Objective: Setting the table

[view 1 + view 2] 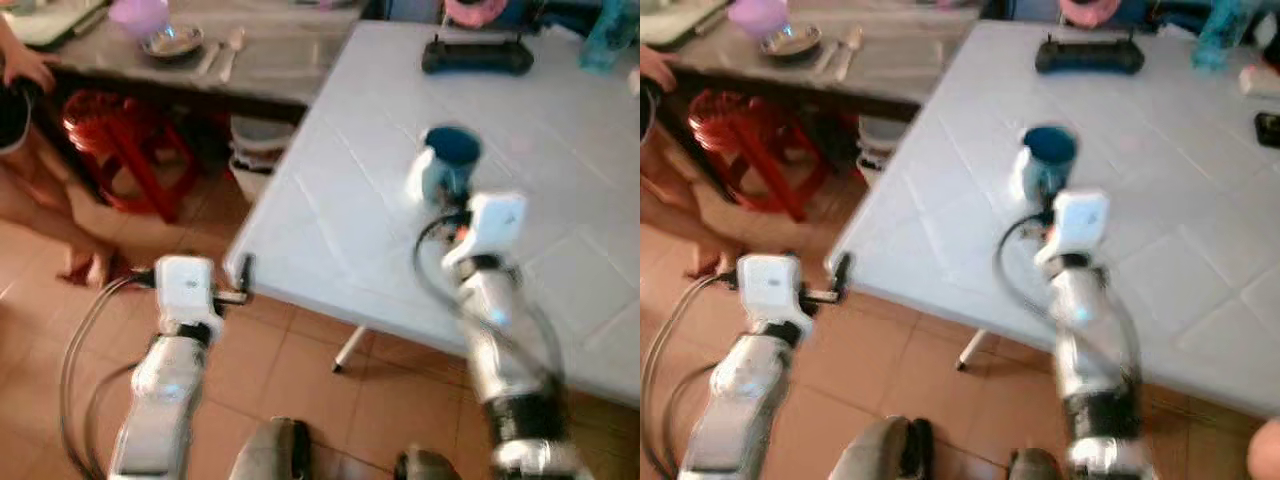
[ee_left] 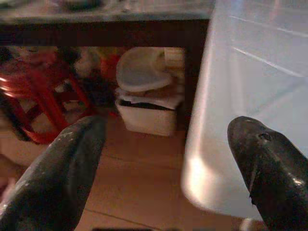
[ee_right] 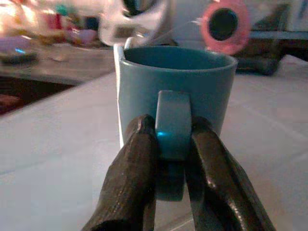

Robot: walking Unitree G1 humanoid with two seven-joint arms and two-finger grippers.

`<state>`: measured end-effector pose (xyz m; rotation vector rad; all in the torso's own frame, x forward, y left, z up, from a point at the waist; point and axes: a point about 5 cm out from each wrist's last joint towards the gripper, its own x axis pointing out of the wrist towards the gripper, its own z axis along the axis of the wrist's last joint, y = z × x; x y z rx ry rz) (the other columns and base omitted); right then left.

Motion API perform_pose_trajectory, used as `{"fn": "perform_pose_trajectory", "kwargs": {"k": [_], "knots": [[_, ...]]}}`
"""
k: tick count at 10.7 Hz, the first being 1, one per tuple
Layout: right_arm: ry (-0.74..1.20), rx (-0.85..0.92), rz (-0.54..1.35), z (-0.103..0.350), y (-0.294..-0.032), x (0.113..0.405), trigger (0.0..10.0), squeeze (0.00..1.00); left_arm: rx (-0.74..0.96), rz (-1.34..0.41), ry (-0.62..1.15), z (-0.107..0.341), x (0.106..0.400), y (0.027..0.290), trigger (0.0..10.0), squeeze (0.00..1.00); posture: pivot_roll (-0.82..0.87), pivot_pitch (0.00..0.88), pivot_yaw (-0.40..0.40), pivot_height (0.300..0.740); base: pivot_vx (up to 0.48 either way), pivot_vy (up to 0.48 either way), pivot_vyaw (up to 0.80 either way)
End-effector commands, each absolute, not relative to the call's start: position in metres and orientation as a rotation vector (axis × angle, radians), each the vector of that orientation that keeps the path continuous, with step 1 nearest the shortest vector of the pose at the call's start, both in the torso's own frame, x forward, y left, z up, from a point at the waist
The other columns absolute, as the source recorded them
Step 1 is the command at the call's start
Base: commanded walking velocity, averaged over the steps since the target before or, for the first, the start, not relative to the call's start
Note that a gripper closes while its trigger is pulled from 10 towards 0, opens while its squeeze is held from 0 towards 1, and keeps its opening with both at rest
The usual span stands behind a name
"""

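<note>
white bench (image 1: 340, 210) over orange tiled floor (image 1: 300, 370), blue mug (image 1: 447, 160) held up above it, right gripper (image 3: 172, 139) jaws pinching its handle, left gripper (image 2: 168, 159) jaws wide open off the corner, red stool (image 1: 120, 140) and maybe a dish (image 1: 172, 42) on the darker bench (image 1: 260, 60) behind

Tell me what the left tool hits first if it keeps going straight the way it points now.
Probably the white bin under the dark table, though depth is unclear. The left tool hangs open over floor tiles, and its right finger would pass close to the white table's corner.

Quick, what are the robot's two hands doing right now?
Left gripper: open, holding nothing, off the corner of the white table.
Right gripper: shut on the handle of the blue mug.
</note>
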<state>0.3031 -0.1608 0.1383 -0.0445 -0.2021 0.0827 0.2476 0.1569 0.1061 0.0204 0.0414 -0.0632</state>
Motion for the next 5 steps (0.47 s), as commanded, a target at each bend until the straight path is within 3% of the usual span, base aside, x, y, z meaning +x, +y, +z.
{"fn": "perform_pose_trajectory", "kwargs": {"k": [1, 5], "knots": [[-0.205, -0.067, 0.076, 0.138, -0.167, 0.293, 0.0, 0.00, 0.012, -0.045, 0.033, 0.106, 0.250, 0.159, 10.0, 0.00, 0.05, 0.035, 0.081, 0.740, 0.000, 0.480, 0.00], [-0.216, -0.107, 0.076, 0.141, -0.162, 0.283, 0.0, 0.00, -0.035, -0.048, 0.008, 0.106, 0.262, 0.155, 10.0, 0.00, 0.02, 0.000, 0.082, 0.740, 0.000, 0.480, 0.00]]}}
